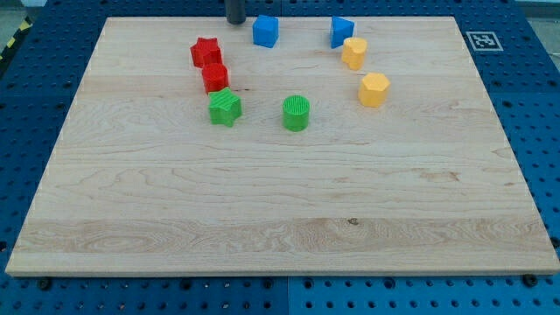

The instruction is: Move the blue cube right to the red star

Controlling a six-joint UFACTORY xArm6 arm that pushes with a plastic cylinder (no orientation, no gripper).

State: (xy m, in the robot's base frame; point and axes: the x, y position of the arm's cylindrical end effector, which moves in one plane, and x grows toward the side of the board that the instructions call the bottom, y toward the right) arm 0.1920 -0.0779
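The blue cube sits near the view's top, right of the red star with a gap between them. My tip is a dark rod at the top edge of the board, just left of the blue cube and above-right of the red star. It looks close to the cube; I cannot tell if it touches.
A red cylinder lies just below the red star. A green star and a green cylinder lie lower. A second blue block and two yellow blocks sit at the right. All rest on the wooden board.
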